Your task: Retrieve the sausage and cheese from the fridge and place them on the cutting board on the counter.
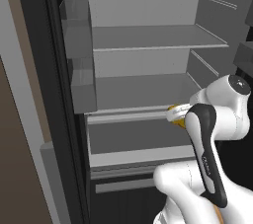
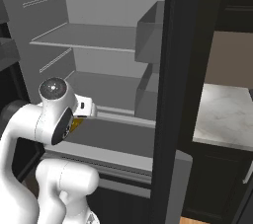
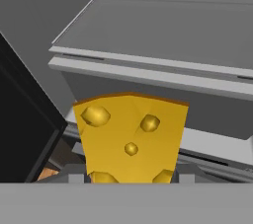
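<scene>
The cheese (image 3: 131, 136), a bright yellow wedge with holes, sits between the fingertips of my gripper (image 3: 129, 176), which is shut on it. From the base views a sliver of the cheese (image 1: 177, 121) (image 2: 75, 126) peeks out under the white hand. My gripper (image 1: 174, 113) (image 2: 86, 107) hovers at the front edge of the open fridge (image 1: 148, 45) (image 2: 99, 1), level with its lower shelf (image 1: 141, 90). The counter (image 2: 230, 114) lies to the right, past the fridge door. The sausage and the cutting board are out of view.
The fridge's door bins (image 1: 79, 40) (image 2: 150, 35) flank the opening. A black door edge (image 2: 178, 94) stands between the fridge interior and the counter. A drawer front (image 1: 138, 136) sits below the lower shelf. A brown cabinet panel (image 1: 15, 168) stands at the far left.
</scene>
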